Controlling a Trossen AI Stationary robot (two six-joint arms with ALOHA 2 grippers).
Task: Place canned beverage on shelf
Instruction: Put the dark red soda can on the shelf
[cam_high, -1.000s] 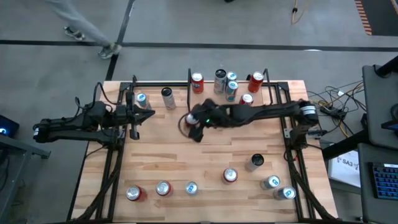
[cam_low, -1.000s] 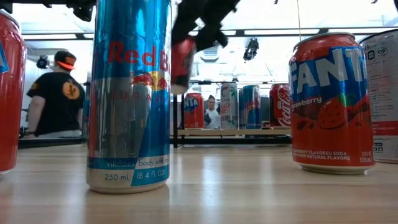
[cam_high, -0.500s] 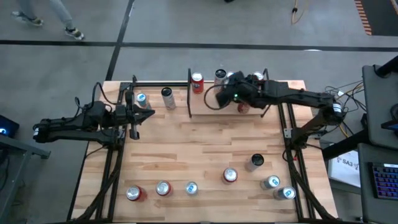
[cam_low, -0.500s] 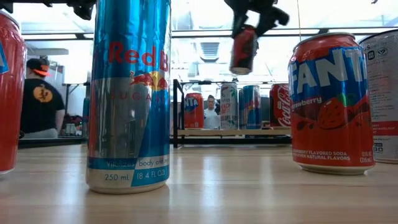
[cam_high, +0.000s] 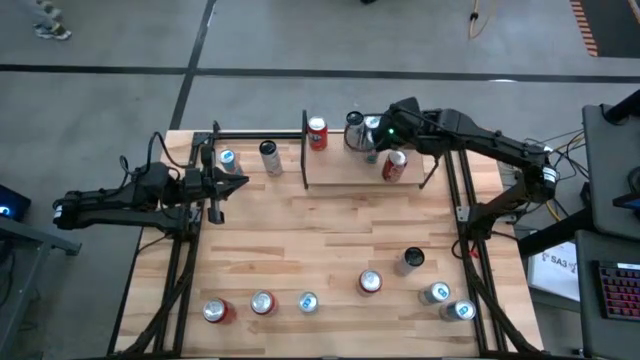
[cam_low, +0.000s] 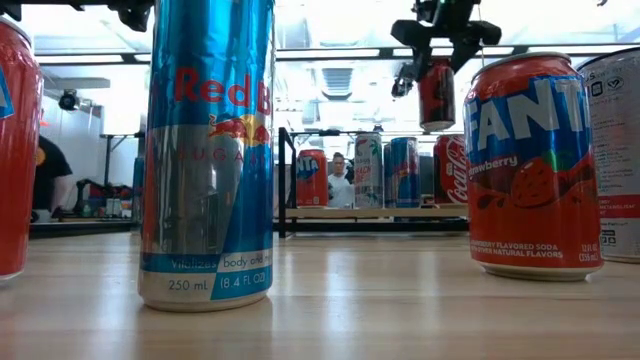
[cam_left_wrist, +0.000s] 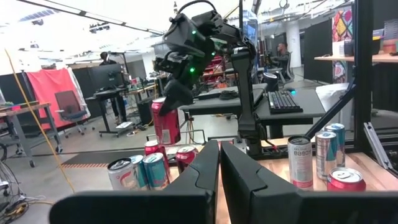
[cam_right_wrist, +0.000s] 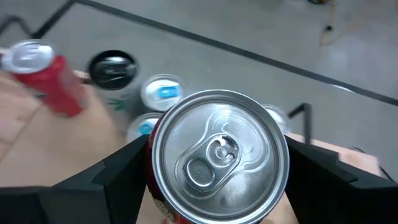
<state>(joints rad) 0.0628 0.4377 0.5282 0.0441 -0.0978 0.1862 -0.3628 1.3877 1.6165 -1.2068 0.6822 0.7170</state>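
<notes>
My right gripper (cam_high: 392, 155) hangs over the right part of the shelf (cam_high: 340, 168), shut on a red canned beverage (cam_low: 436, 95). The right wrist view looks down on the can's silver top (cam_right_wrist: 217, 149). The shelf is a small light-wood board with black rails at the table's far edge. Several cans stand on it, among them a red one (cam_high: 317, 132) and a silver one (cam_high: 353, 128). My left gripper (cam_high: 215, 188) waits shut at the table's far left with nothing between its fingers. My right gripper pinches the red can between its two fingers (cam_right_wrist: 118, 177), one on each side of the upper wall (cam_low: 436, 68) just under the rim. The fingers slant down from the table's right. The can hangs nearly upright below them, lifted clear above the shelf.
Two cans (cam_high: 227, 158) (cam_high: 270, 157) stand at the far left beside my left gripper. Several more stand along the near edge (cam_high: 262, 302) and near right (cam_high: 435, 292). A tall blue can (cam_low: 208, 150) and a red Fanta can (cam_low: 530, 165) fill the low view. Black frame rails (cam_high: 455, 200) flank the table.
My right gripper has carried the red can from the table's middle toward the far right, rising until it hangs over the shelf. The wrist has rolled and tipped, and the can has gone from tilted to nearly upright.
</notes>
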